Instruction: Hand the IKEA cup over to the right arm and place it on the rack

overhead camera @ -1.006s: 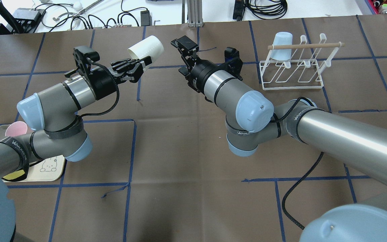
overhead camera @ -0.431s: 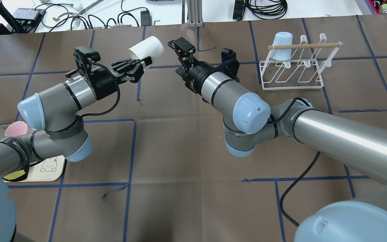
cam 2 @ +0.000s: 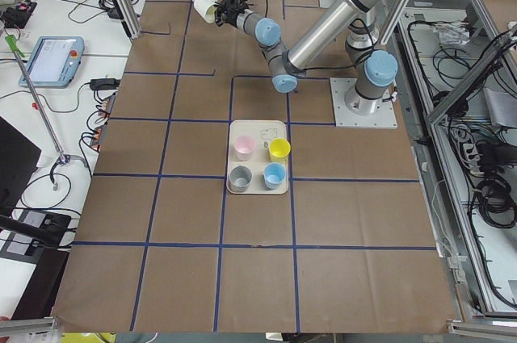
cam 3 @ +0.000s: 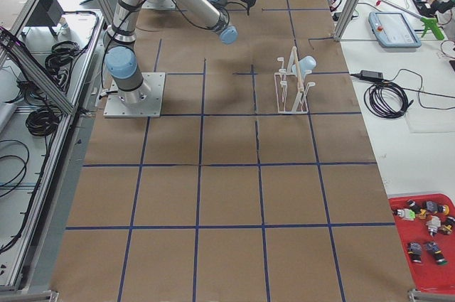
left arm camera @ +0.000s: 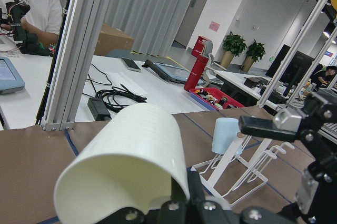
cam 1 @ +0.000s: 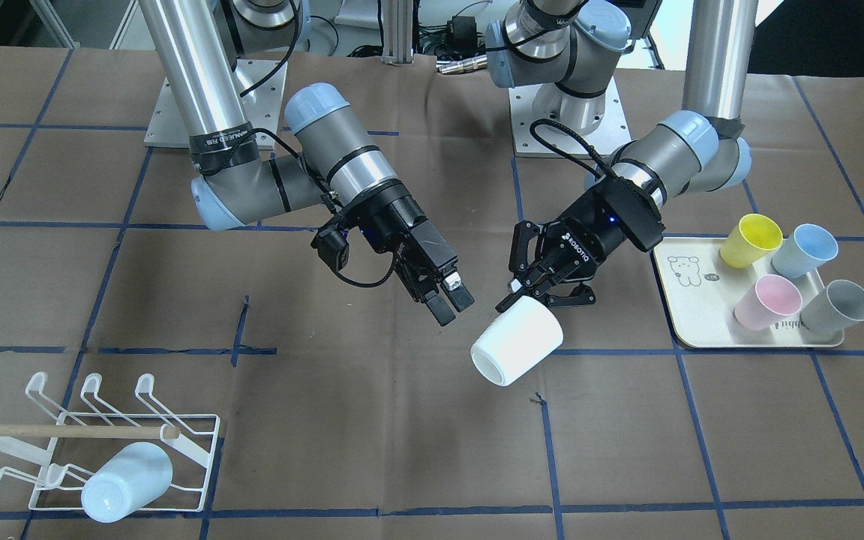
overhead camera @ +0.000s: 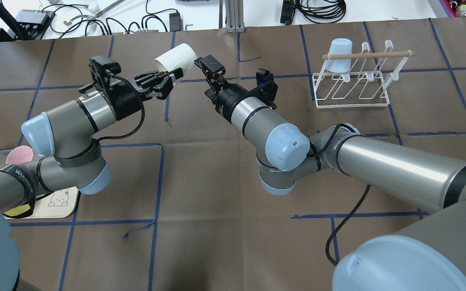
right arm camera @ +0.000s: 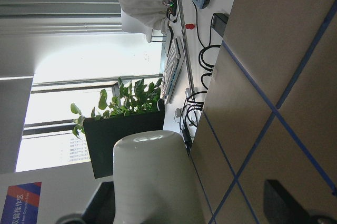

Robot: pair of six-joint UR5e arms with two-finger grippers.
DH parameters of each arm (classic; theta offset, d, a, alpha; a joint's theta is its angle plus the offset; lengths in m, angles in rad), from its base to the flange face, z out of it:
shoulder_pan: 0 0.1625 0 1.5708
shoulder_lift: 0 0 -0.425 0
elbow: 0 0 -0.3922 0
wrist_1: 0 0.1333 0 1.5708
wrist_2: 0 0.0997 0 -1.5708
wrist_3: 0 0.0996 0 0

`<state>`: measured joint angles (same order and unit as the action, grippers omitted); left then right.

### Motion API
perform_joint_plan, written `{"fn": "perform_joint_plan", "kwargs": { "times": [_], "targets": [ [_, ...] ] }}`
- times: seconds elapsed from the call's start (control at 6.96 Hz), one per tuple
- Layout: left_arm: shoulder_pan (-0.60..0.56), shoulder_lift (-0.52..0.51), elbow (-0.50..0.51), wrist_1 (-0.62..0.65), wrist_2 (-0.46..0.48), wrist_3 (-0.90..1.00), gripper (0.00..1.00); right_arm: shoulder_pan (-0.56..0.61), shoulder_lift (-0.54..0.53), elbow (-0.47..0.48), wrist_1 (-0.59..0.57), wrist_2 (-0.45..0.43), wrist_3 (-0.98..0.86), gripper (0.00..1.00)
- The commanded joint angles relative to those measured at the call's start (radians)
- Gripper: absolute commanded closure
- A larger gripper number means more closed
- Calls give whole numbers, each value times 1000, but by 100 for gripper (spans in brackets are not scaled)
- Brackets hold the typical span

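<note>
Exterior front-facing view: the fingers of the left gripper are clenched on a plain white plastic cup near its rim. The cup hangs in the air above the brown-paper counter, tilted, with its mouth turned toward the left gripper and its base slightly downward. Just beside the cup's wall, with a narrow gap between, are the black fingers of the right gripper. They are released, spread apart and grasping nothing.

In the overhead exterior view the right gripper faces the cup from the side, one finger close to its wall. In the right wrist-mounted view the cup fills the lower left with a dark finger at each lower corner. From that blurred angle I cannot tell whether it lies between the fingers or just ahead of them.

Behind the fingers, the silver-grey right arm and left arm angle toward each other over the middle of the counter.

Well apart, at the right arm's end of the counter, stands the white wire drying rack. A light wooden dowel lies across it, and a pale blue cup hangs upturned on one prong.

Beside the left arm lies a cream flat tray carrying four cups: yellow, light blue, pink and grey.
</note>
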<state>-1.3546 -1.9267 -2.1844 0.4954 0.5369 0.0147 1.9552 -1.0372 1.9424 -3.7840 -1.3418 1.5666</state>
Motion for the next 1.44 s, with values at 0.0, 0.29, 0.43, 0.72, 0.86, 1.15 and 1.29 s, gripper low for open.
{"fn": "perform_joint_plan", "kwargs": {
  "times": [0.0,0.29,0.43,0.72,0.86,1.15,1.29],
  "targets": [
    [0,0,0,-1,0,-1,97,14,29,-61,-5,-31,51,1],
    [0,0,2,-2,0,1,96,16,31,-92,-5,-36,62,1],
    [0,0,2,-2,0,-1,96,16,54,-112,-5,-34,62,1],
    [0,-2,2,0,0,-1,96,30,112,-187,-3,-34,62,1],
    [0,-3,3,-1,0,-1,96,31,132,-215,0,-34,62,1],
    [0,-3,2,0,0,1,96,31,146,-243,1,-31,62,1],
    [0,-3,2,0,0,1,96,31,152,-256,4,-31,62,1]
  ]
}}
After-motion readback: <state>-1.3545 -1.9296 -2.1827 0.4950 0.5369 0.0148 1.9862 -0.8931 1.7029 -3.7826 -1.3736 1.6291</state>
